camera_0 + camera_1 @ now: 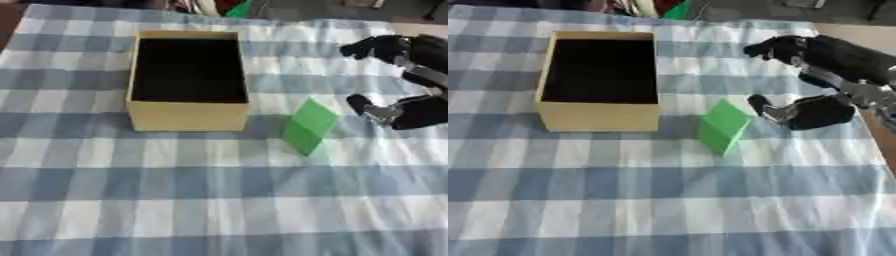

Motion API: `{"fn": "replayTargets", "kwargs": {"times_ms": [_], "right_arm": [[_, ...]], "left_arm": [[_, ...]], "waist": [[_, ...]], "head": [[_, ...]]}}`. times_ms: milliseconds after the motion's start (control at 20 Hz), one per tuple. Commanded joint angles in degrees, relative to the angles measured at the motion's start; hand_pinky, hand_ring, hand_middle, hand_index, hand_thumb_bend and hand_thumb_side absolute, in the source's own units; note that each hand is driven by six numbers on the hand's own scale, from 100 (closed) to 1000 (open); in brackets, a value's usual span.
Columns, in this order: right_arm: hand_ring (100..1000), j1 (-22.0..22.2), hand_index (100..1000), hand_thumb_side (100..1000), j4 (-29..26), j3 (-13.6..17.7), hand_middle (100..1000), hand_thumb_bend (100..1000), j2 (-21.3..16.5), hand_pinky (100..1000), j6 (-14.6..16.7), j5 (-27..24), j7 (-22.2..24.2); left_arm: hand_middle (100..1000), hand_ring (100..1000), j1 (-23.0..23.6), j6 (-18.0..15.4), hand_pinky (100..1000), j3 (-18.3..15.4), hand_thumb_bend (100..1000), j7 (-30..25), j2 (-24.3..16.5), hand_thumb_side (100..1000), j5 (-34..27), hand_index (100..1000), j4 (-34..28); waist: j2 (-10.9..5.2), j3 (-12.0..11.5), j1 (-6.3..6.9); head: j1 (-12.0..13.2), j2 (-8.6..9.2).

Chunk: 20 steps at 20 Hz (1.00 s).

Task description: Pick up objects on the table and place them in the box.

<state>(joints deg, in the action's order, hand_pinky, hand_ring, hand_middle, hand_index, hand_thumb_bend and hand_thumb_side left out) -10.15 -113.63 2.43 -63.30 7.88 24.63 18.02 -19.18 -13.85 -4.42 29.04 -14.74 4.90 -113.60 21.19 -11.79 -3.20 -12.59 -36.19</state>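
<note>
Bare cloth [667,200] lies open from four to eight o'clock of the green block [723,127] (box [597,117] at ten).

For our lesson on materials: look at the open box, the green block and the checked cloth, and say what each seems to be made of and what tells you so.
The box looks like matte tan cardboard, with thin straight walls and a dark inside. The green block seems to be plastic or foam, with flat, evenly coloured faces; which one is unclear. The cloth looks like woven fabric: a blue and white check that lies soft and slightly uneven.
</note>
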Motion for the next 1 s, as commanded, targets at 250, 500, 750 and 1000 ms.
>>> {"fn": "replayTargets", "kwargs": {"times_ms": [250, 500, 750, 1000], "right_arm": [[861, -1.4, 1000, 810, -1.0, -0.2, 888, 328, -3.0, 827, -4.0, 0.6, 3.1], [870, -2.0, 1000, 970, -1.0, -2.5, 879, 450, -3.8, 830, -11.5, 2.3, 1.4], [862, -2.5, 1000, 990, -1.0, -5.2, 867, 467, -4.6, 838, -17.2, 1.9, 1.4], [863, -3.0, 1000, 978, -1.0, -8.1, 863, 451, -6.3, 837, -22.6, -1.2, 3.9]], "left_arm": [[652, 582, -0.7, 0.0, 715, 0.2, 100, -0.4, -1.4, 873, 0.0, 752, -1.0], [651, 581, -0.7, 0.0, 715, 0.3, 100, -0.6, -1.4, 871, -0.1, 751, -1.0], [650, 581, -0.7, -0.1, 715, 0.4, 100, -0.7, -1.3, 870, -0.2, 751, -1.0], [648, 581, -0.7, 0.0, 715, 0.6, 100, -1.0, -1.4, 870, -0.2, 750, -1.0]], "waist": [[-1.92, -0.1, -0.57], [-1.89, -0.4, -0.66], [-1.95, -0.7, -0.76], [-2.15, -0.8, -1.05]], "head": [[-0.4, 0.24], [-0.7, 0.18], [-1.0, 0.21], [-1.2, -0.08]]}}
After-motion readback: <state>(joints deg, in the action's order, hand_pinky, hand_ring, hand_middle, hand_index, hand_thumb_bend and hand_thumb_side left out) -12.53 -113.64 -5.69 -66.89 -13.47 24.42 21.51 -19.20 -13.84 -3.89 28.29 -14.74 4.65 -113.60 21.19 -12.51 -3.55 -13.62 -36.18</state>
